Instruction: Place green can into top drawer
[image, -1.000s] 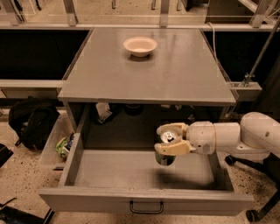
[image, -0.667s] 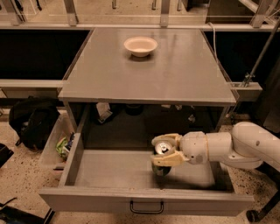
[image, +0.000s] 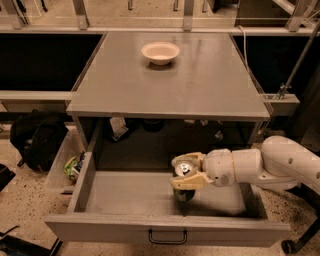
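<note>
The top drawer (image: 125, 192) is pulled out wide below the grey tabletop, with its flat front panel and small dark handle (image: 167, 237) nearest me. My gripper (image: 186, 172) reaches in from the right on a white arm and is shut on the green can (image: 184, 170). The can's silver top shows between the cream fingers. The can's lower end is down at the drawer floor, right of centre; I cannot tell whether it rests on it.
A shallow cream bowl (image: 160, 52) sits at the back of the grey tabletop (image: 200, 85). A black backpack (image: 35, 137) and a clear bin (image: 67, 162) stand on the floor to the left. The white arm (image: 270, 167) crosses the drawer's right side.
My gripper has moved left and down with the can, from above the drawer's right part to low inside the drawer.
</note>
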